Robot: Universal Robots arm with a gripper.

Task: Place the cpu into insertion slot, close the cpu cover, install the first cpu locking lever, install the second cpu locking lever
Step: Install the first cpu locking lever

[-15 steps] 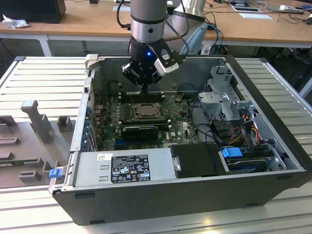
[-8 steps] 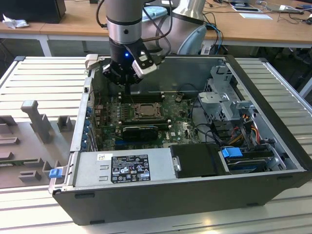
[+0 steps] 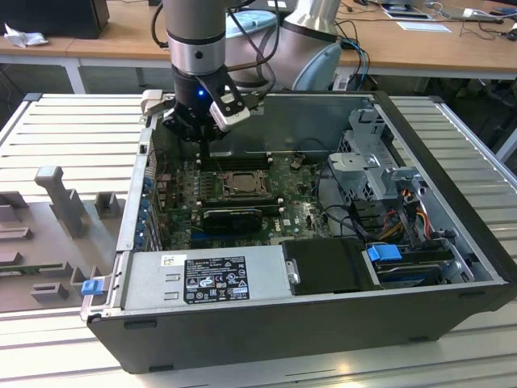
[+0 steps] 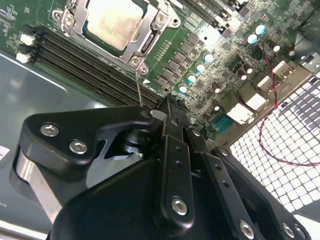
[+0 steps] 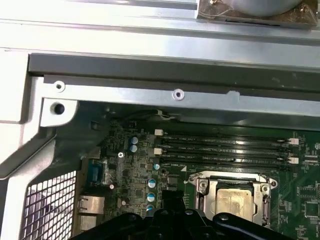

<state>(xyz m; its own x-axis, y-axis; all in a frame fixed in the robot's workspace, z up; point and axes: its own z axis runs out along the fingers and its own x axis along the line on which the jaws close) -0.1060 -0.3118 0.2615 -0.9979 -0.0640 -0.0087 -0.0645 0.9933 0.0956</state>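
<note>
Fingers (image 4: 172, 112) pressed together, holding nothing, just beside the cpu (image 4: 116, 23) under the cpu cover (image 4: 145, 42).

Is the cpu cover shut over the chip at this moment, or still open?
Shut. In both wrist views the cpu cover lies flat around the cpu, whose metal top shows through its window.

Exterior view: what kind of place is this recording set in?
Likely a robotics lab or workshop bench: an open PC case lies on a slatted metal table, wooden desks with cables stand behind, and the gripper hangs over the motherboard.
</note>
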